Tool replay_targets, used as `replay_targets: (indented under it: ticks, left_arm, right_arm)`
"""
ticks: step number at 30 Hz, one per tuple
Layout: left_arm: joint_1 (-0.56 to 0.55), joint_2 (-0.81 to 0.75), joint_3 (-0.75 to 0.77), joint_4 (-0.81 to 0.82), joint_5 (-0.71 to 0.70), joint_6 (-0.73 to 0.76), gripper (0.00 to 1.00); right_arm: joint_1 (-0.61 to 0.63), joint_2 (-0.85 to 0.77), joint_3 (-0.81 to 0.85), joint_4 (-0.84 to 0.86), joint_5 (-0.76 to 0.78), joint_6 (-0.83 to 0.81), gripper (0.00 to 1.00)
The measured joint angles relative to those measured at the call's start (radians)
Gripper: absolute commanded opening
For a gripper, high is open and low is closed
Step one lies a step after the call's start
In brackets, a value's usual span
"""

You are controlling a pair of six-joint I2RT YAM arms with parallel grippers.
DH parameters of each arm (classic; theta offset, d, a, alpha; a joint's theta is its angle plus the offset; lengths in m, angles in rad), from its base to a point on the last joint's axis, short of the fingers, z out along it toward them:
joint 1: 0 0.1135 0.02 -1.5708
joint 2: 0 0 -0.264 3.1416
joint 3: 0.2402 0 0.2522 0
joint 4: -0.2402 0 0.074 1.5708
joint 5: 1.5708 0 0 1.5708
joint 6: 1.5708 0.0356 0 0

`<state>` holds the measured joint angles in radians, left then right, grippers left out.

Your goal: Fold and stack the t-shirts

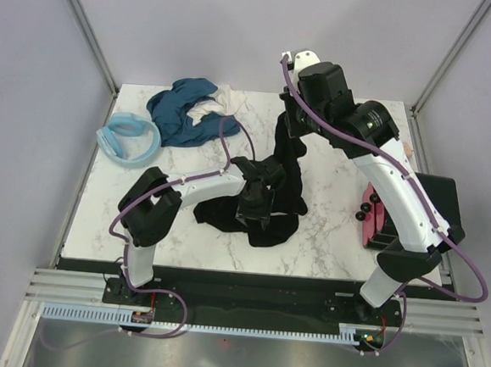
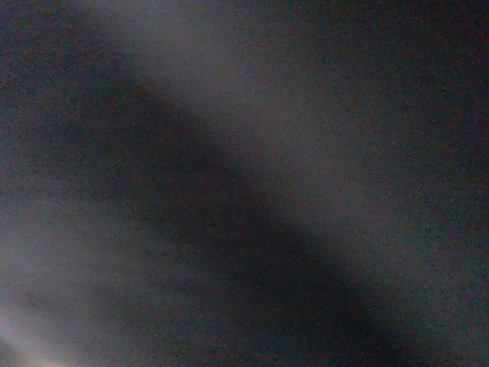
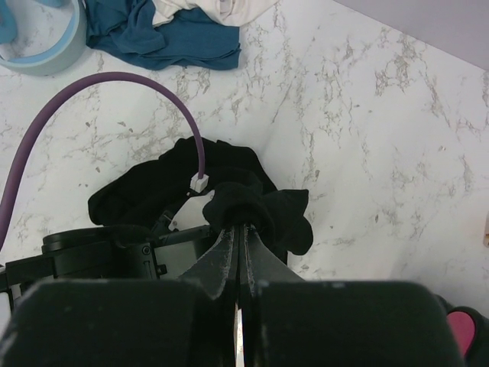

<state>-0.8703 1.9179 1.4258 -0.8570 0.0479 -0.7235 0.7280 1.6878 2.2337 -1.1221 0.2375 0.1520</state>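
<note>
A teal-blue t-shirt (image 1: pixel 176 114), a white t-shirt (image 1: pixel 225 102) and a pair of light blue headphones lie bunched at the far left corner of a white marble table (image 1: pixel 334 241). A pink thing (image 1: pixel 368 214) sits at the right edge under the right arm. A black t-shirt (image 1: pixel 283 195) lies crumpled mid-table, with one end raised by the right gripper (image 3: pixel 241 229), whose fingers are pinched tight on the cloth as the arm arches high. The left arm bends low, and the left gripper (image 1: pixel 254 203) is buried in the black cloth, so I cannot tell how far it is spread.
</note>
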Motion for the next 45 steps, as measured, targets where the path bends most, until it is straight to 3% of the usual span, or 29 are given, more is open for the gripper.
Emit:
replay_targets:
  ticks: [5,7,8,9,18,22,25,32,37,45]
  left_arm:
    - [0.000,0.006,-0.026,-0.001,-0.015,0.007,0.54]
    - [0.000,0.011,-0.026,0.000,-0.020,0.008,0.33]
    - [0.000,0.015,-0.026,0.000,-0.021,0.010,0.10]
    - [0.000,0.020,-0.026,0.000,-0.021,0.015,0.02]
    - [-0.001,0.013,-0.061,0.001,-0.069,0.026,0.02]
    - [0.018,-0.092,-0.079,-0.047,-0.144,0.026,0.02]
    - [0.102,-0.265,-0.063,-0.104,-0.196,0.029,0.02]
    - [0.450,-0.536,0.233,-0.233,-0.369,0.103,0.02]
    - [0.499,-0.558,0.446,-0.316,-0.412,0.183,0.02]
    - [0.525,-0.552,0.513,-0.391,-0.323,0.247,0.02]
  right_arm:
    - [-0.006,0.000,0.000,0.001,-0.001,0.000,0.00]
    - [-0.006,0.000,-0.001,0.002,-0.004,0.000,0.00]
    - [-0.006,0.000,-0.002,0.004,-0.004,0.000,0.00]
    - [-0.006,0.000,-0.003,0.004,-0.005,0.000,0.00]
    - [-0.010,-0.019,-0.066,0.017,-0.002,0.005,0.00]
    - [-0.016,-0.047,-0.113,0.031,0.028,0.010,0.00]
    - [-0.026,-0.080,-0.153,0.037,0.061,0.013,0.00]
    - [-0.066,-0.172,-0.245,0.068,0.161,0.028,0.00]
    - [-0.069,-0.214,-0.260,0.143,0.180,0.047,0.00]
    - [-0.072,-0.238,-0.258,0.187,0.167,0.070,0.00]
